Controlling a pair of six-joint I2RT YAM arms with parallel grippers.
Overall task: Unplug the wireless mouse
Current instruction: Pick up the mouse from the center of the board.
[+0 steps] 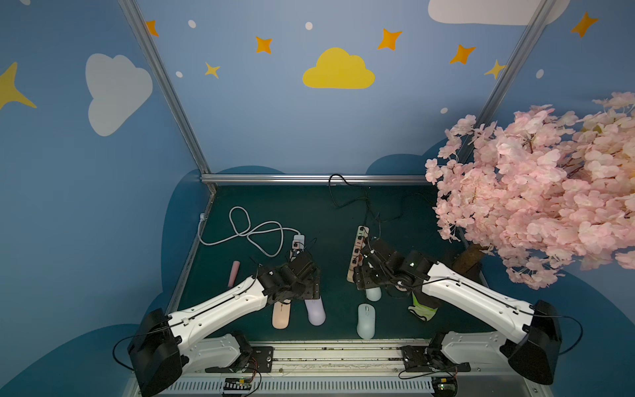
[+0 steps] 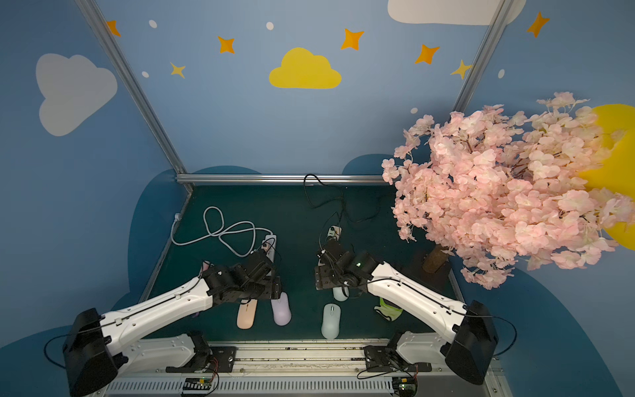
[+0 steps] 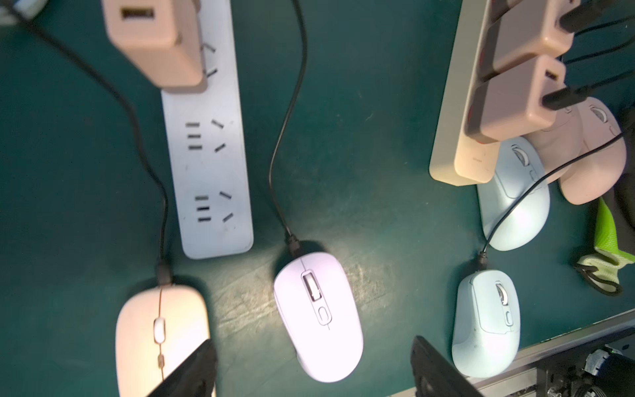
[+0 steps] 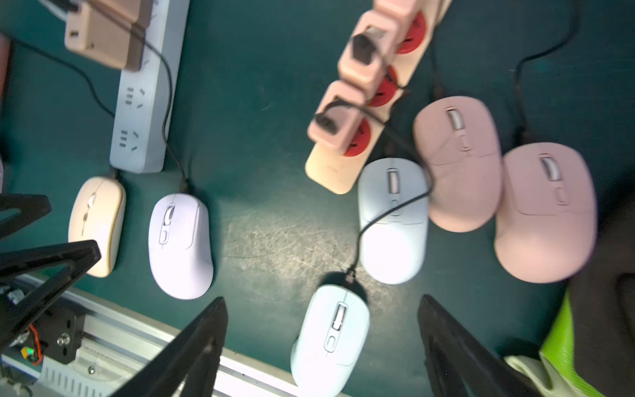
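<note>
Several mice lie on the green mat, each with a thin black cable plugged into its front. My left gripper [image 3: 312, 343] is open above the lilac mouse [image 3: 319, 316], its fingers well clear of the mouse's sides. That mouse's cable [image 3: 288, 120] runs up beside the white power strip [image 3: 209, 172]. My right gripper [image 4: 323, 302] is open over a light blue mouse [image 4: 330, 340]. The blue mouse's cable [image 4: 381, 213] crosses a second pale blue mouse [image 4: 391, 223] toward the chargers on the pink power strip [image 4: 330, 172]. In both top views the arms [image 1: 292, 278] [image 2: 336, 271] hide the fingertips.
A peach mouse [image 1: 281, 314] lies left of the lilac one. Two pink mice [image 4: 460, 161] [image 4: 546, 213] sit by the pink strip. A pink charger [image 3: 154, 37] stands in the white strip. A green cloth [image 1: 422, 309], a blossom tree [image 1: 532, 192] and the front rail [image 1: 343, 343] border the mat.
</note>
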